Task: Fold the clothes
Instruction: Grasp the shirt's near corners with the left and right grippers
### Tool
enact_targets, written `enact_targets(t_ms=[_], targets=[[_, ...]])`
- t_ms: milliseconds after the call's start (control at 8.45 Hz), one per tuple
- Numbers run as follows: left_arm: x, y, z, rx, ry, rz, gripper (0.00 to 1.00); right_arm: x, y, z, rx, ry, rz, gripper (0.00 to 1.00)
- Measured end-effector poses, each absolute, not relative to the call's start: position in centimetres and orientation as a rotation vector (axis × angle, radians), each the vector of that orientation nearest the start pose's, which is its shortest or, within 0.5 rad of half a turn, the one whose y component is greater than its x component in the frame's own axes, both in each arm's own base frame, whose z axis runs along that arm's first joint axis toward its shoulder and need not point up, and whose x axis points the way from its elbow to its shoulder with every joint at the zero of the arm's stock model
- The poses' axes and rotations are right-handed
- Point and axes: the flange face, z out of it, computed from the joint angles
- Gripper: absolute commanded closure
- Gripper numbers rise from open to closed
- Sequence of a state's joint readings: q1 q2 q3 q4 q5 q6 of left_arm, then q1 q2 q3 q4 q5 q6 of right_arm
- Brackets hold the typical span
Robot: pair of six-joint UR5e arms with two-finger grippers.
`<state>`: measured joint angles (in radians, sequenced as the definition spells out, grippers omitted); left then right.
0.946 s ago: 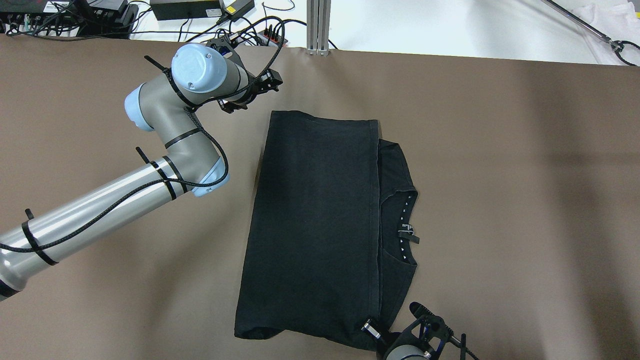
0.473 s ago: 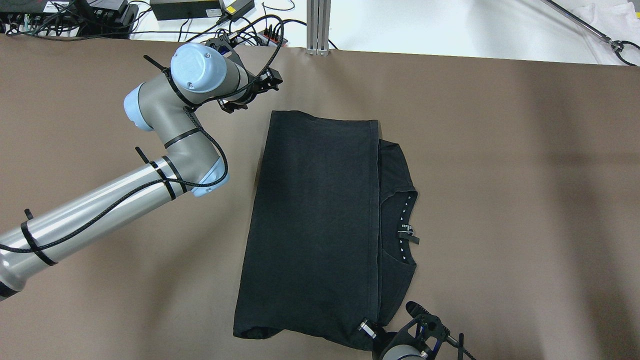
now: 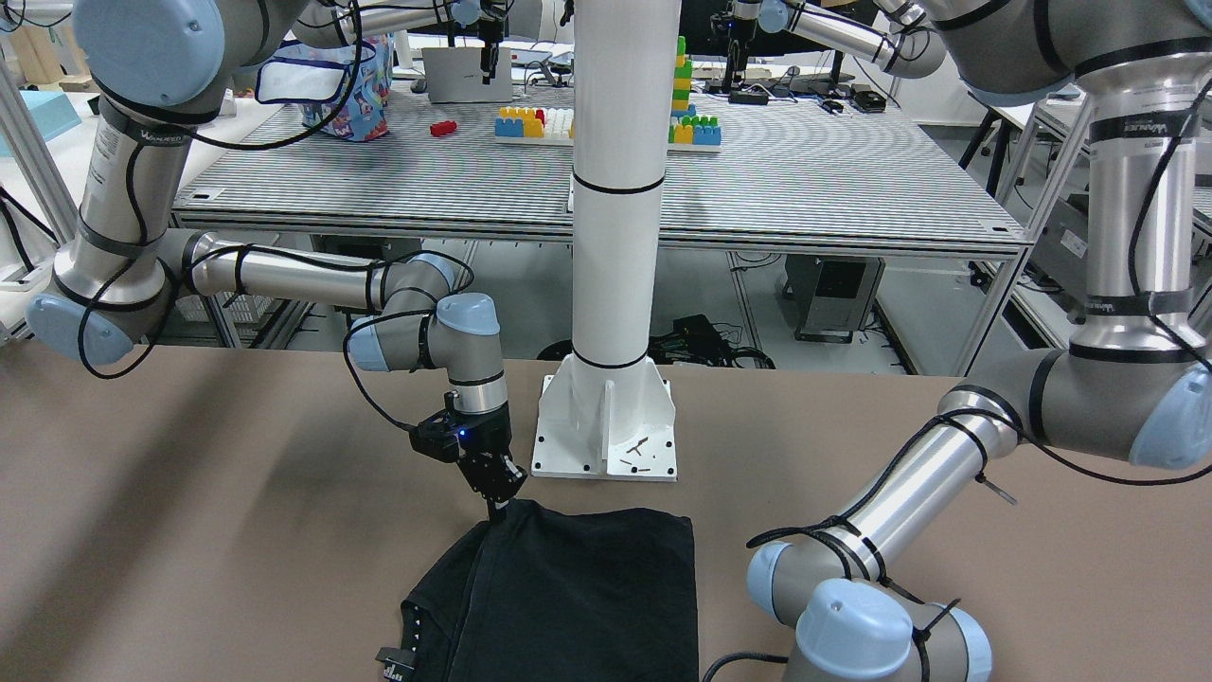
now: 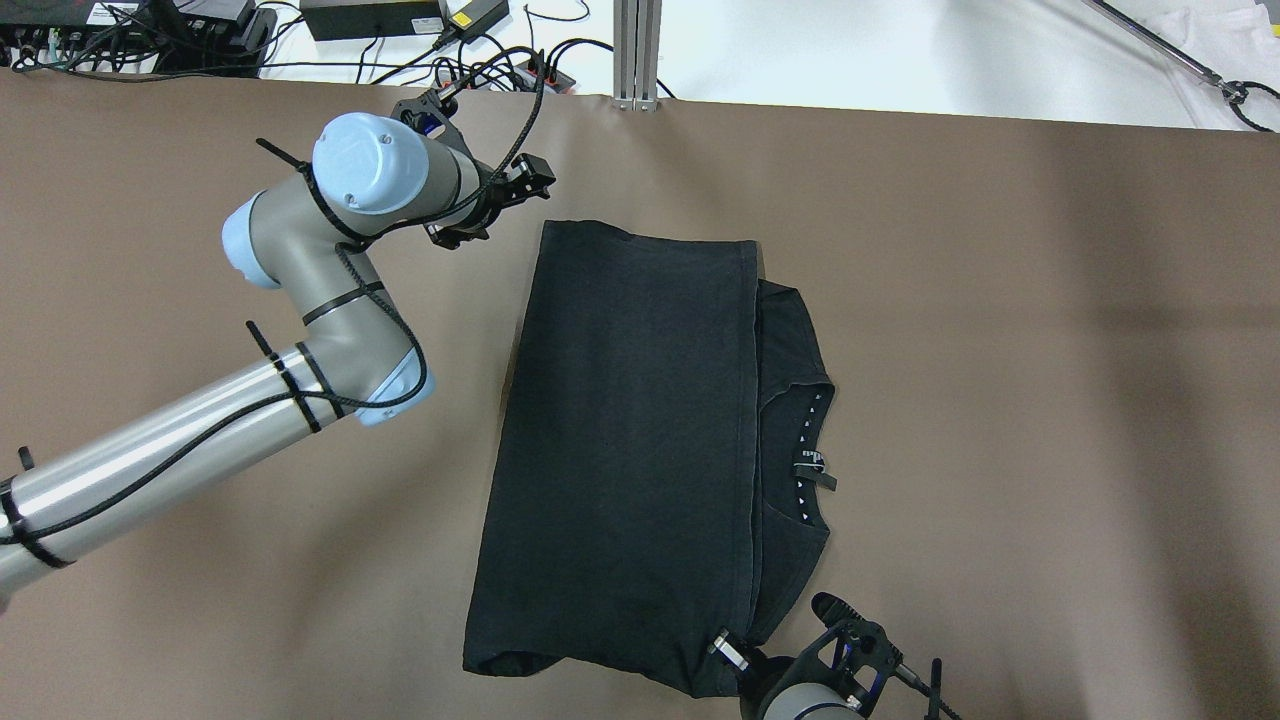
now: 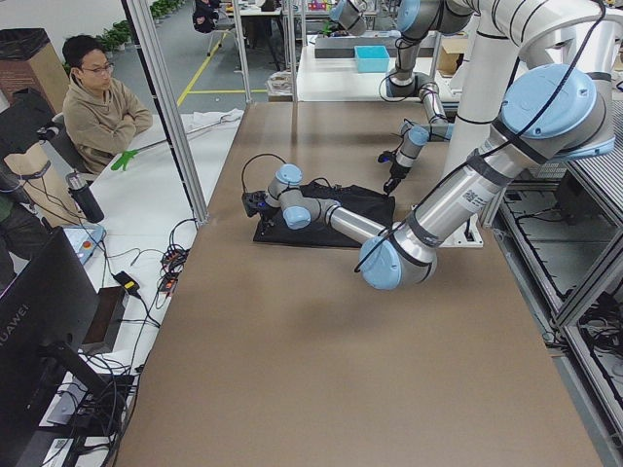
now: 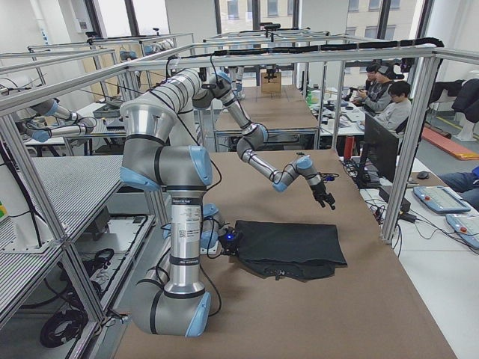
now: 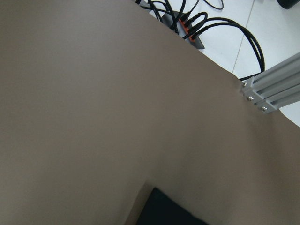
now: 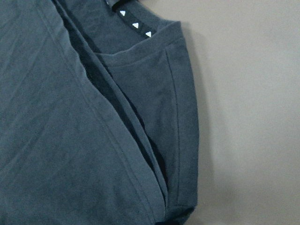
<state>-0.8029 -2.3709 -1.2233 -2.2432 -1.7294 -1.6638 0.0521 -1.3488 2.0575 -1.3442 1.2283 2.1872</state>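
Black shirt [image 3: 587,587] lies half folded on the brown desk [image 3: 189,521], mid-fold.
Front view: right end effector [image 3: 496,500] pinches the shirt's corner nearest the robot. Overhead: left end effector [image 4: 495,205] hovers beside the far corner, grip unclear; next, I judge, it must catch the near left corner.

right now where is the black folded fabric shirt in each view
front-facing: black folded fabric shirt bottom centre
overhead: shirt centre
exterior left: shirt upper middle
exterior right: shirt lower centre
left wrist: shirt corner, bottom edge
right wrist: shirt fills left
shared landmark: white-triangle neck tape, three views
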Motion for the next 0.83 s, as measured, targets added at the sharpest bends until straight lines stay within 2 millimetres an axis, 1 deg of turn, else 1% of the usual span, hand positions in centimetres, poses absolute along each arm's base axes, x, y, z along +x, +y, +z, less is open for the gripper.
enact_targets(t_ms=[118, 237, 355, 591, 828], targets=[[45.4, -61.0, 24.6, 0.241, 1.155, -0.712, 0.0, -51.3, -19.5, 29.2, 0.044, -1.015, 0.774, 1.0], [44.8, -55.8, 25.4, 0.225, 1.175, -0.734, 0.0, -51.1, -19.5, 29.0, 0.043, -1.02, 0.775, 1.0], [44.8, -50.2, 26.4, 0.22, 1.191, -0.755, 0.0, -51.0, -19.6, 28.9, 0.043, -1.022, 0.777, 1.0], [45.5, -40.3, 27.9, 0.175, 1.224, -0.805, 0.01, -50.9, -19.7, 28.9, 0.044, -1.024, 0.78, 1.0], [47.6, -31.5, 29.3, 0.126, 1.236, -0.832, 0.04, -50.9, -19.8, 28.9, 0.045, -1.024, 0.782, 1.0]])
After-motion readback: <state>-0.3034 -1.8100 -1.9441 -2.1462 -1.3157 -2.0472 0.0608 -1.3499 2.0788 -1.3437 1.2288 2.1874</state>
